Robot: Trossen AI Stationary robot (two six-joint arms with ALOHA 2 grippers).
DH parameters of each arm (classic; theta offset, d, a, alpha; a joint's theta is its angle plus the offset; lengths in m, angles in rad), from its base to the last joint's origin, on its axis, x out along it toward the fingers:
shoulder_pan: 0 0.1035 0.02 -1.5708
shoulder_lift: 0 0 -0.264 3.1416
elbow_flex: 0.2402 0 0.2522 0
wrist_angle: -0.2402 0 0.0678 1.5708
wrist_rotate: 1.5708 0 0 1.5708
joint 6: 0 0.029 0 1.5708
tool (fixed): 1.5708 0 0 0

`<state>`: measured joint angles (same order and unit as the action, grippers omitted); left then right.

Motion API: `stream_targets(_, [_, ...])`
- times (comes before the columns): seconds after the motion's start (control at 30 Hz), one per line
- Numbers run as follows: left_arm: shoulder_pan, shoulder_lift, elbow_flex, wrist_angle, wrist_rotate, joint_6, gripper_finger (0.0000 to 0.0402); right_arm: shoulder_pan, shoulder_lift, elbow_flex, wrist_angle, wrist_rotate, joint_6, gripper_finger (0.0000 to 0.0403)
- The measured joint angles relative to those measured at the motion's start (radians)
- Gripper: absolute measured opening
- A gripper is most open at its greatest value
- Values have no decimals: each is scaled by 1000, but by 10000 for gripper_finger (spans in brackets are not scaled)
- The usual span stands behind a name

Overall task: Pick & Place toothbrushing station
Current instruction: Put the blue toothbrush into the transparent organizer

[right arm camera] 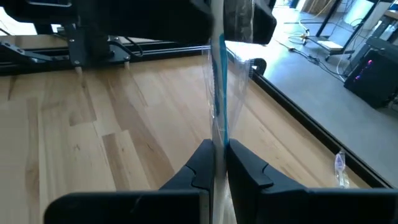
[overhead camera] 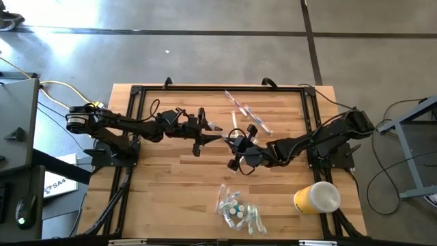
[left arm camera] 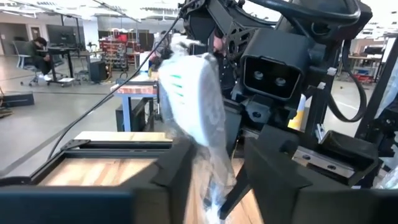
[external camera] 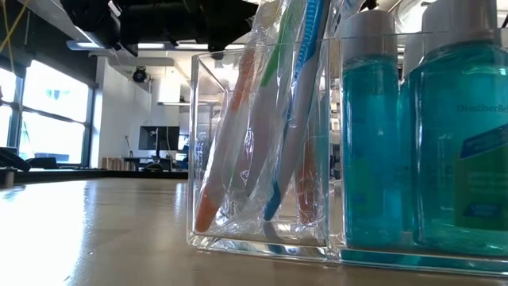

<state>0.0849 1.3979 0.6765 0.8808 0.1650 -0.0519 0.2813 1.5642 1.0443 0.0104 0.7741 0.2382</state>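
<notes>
The right gripper point(right arm camera: 216, 163) has its jaws pressed together on a wrapped toothbrush point(right arm camera: 219, 68), pinching the clear sleeve low down so that the blue-handled brush stands up from the fingers above the wooden table point(right arm camera: 93, 130). The left gripper point(left arm camera: 214, 168) reaches in from the other side, its jaws spread around the white, green-marked head end of the same wrapped brush without yet pressing on it, as far as I can tell. In the high view the two grippers meet mid-table, well apart from the clear organiser point(external camera: 258, 143) near the front edge, which already holds several wrapped brushes beside bottles of blue mouthwash point(external camera: 456, 135). The brush should be light and fairly stiff, but its film wrapper looks slick and crinkly, so a grip on the handle through the plastic seems safer than on loose film.
</notes>
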Motion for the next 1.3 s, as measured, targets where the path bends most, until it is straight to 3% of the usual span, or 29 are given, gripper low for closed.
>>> stream_targets(0.23, [0, 0, 0, -10, 9, 53, 15, 0, 0, 0, -13, -16, -4, 17])
stream_targets(0.5, [-1, 0, 0, -17, 13, 76, 9, 0, 0, 0, -22, -23, -15, 19])
stream_targets(0.7, [-1, 0, 0, -18, 24, 87, 8, 0, 0, 0, -25, -25, -29, 44])
stream_targets(0.93, [-1, 0, 0, -24, 35, 97, 8, 0, -1, 0, -52, -25, -37, 107])
stream_targets(1.13, [-1, 0, 0, -24, 36, 92, 8, 0, -1, 0, -89, -1, -51, 209])
stream_targets(1.3, [-1, 0, 0, -28, 37, 71, 8, 0, -1, 0, -103, 79, -107, 284])
